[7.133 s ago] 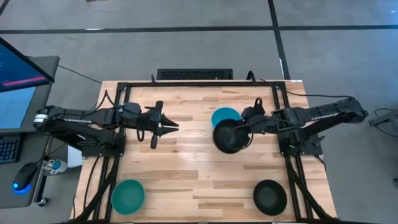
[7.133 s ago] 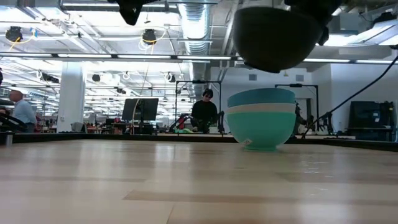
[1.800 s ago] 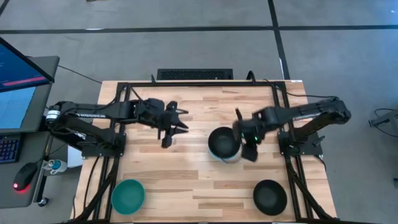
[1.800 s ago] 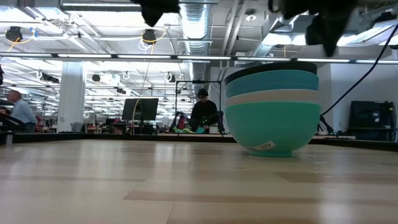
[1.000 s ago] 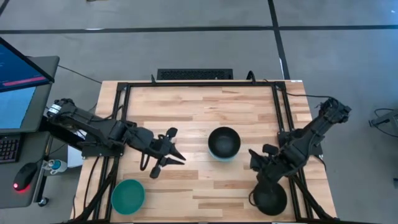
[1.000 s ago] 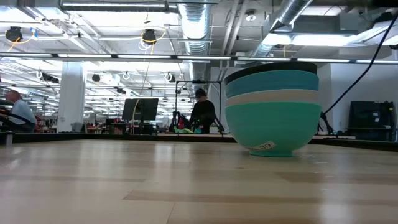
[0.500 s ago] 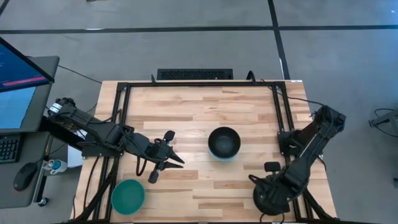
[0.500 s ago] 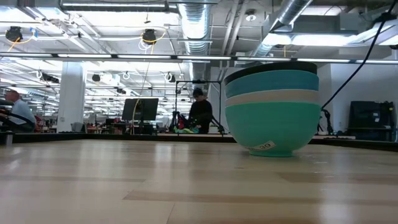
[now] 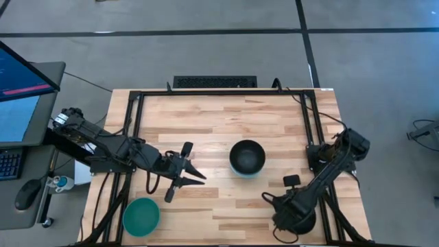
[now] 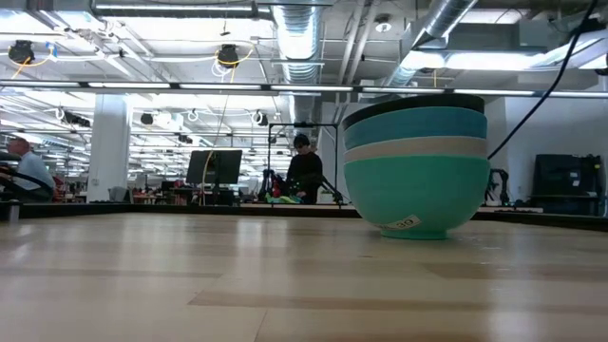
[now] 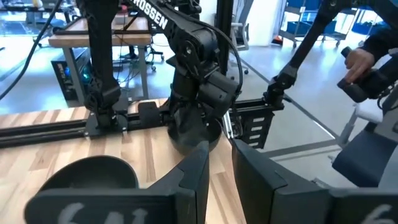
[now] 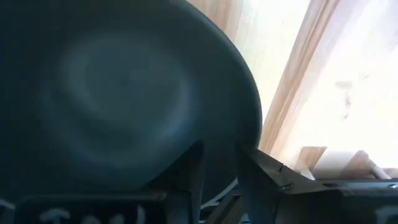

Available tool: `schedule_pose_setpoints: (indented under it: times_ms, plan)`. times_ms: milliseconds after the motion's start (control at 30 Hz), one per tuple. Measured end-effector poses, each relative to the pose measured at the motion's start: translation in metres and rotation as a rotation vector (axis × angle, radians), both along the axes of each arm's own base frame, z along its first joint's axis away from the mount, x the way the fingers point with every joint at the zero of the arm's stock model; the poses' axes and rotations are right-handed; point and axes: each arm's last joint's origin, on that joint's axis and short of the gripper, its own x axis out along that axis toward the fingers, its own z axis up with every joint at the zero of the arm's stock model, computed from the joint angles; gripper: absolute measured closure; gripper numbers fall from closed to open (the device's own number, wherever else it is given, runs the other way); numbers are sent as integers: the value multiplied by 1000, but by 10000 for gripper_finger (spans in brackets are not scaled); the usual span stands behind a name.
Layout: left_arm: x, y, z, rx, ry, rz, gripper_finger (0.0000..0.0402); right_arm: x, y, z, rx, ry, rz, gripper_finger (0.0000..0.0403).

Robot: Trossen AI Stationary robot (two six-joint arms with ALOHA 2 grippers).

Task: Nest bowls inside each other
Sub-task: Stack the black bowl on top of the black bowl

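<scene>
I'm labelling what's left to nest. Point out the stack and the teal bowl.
stack (image 9: 247, 157): high view, inside of top black bowl.
teal bowl (image 9: 140, 216): high view, inside of bowl.

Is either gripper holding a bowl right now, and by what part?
Left gripper holds nothing, hovering over bare wood. Right gripper sits straddling the rim of the loose black bowl, but whether it has closed on it cannot be told.

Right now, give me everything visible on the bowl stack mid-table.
The bowl stack stands upright on the wooden table, near its middle, nothing touching it. Four plain round bowls, smooth and glossy, are nested: cyan at the bottom, then white, then cyan, with a black bowl innermost. A small label sits low on the outer bowl's wall.
</scene>
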Motion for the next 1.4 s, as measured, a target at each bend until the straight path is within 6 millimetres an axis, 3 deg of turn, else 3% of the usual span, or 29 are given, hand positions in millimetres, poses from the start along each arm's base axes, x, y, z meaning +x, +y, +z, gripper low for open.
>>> schedule_pose_setpoints:
  times_ms: [200, 467, 633, 1267, 1400]
  plan:
    - [0, 0, 0, -13, 4, 3, 341, -7, -7, 24, 52, -65, -47, 290]
    - [0, 1, 0, -3, 3, 19, 341, -15, -24, 58, 56, -275, -51, 290]
    - [0, 1, 0, 1, 1, 19, 341, -13, -21, 58, 90, -293, 45, 290]
    - [0, 1, -1, 53, -2, 9, 341, 4, -20, 58, 158, -403, 13, 290]
    - [0, 1, -2, 55, 4, 9, 341, 2, -19, 45, 186, -387, 14, 290]
